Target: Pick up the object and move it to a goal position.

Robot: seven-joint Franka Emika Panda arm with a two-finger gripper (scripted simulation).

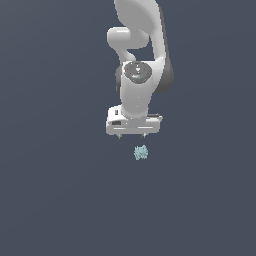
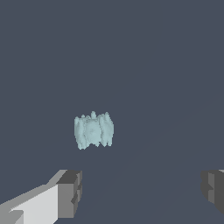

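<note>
The white arm (image 1: 137, 55) reaches down from the top of the exterior view, and its tool (image 1: 132, 136) is at the end, with two short fingertips pointing down; the tips are spread wide and nothing is between them. The object (image 1: 141, 152), a small pale cyan-white lump with a bumpy outline, lies on the plain dark grey surface (image 1: 55, 200); in the exterior view it sits near the tool, slightly lower and a little toward the exterior view's right, and it does not touch the tool. In the wrist view the object (image 2: 93, 130) appears apart from both grey fingertips (image 2: 70, 193); it is not within their gap.
</note>
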